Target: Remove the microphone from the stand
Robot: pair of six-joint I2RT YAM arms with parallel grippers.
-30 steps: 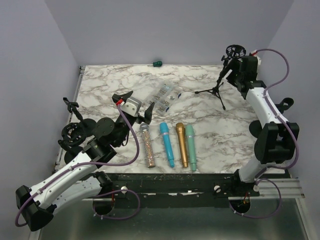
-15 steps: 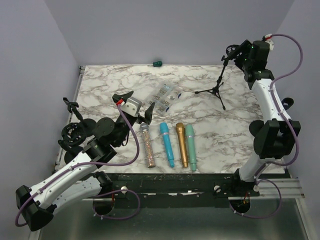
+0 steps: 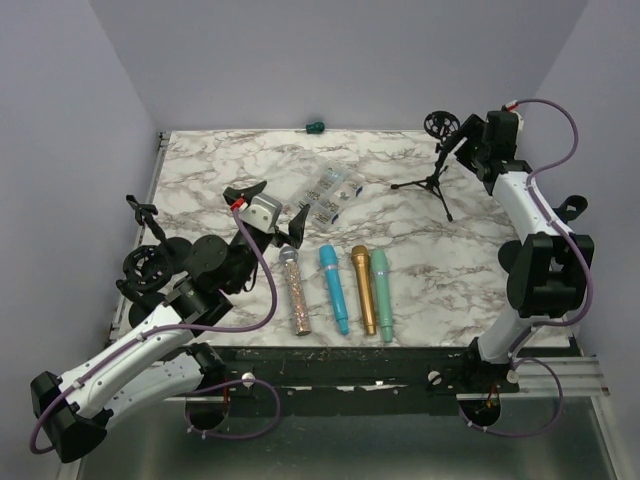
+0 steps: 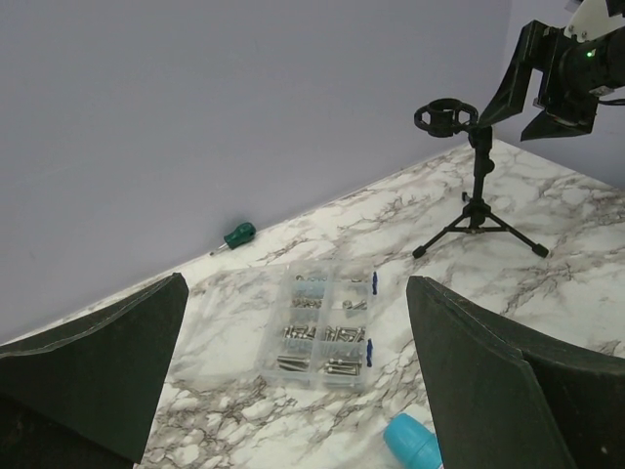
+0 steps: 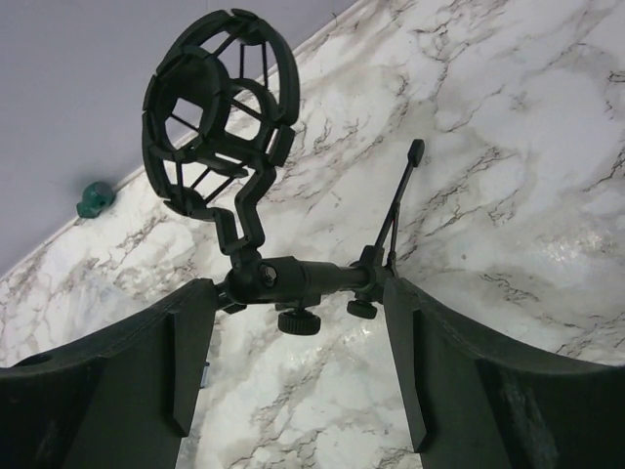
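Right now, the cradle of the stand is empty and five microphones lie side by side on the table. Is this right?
Not quite: four microphones lie there, not five, as the top external view shows. The cradle is indeed empty.

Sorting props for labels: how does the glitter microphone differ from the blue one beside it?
The glitter microphone has a silver head and speckled body; the blue microphone is plain turquoise throughout. The glitter microphone is the row's leftmost; the blue microphone lies just right of it. Both lie flat, heads pointing the same way.
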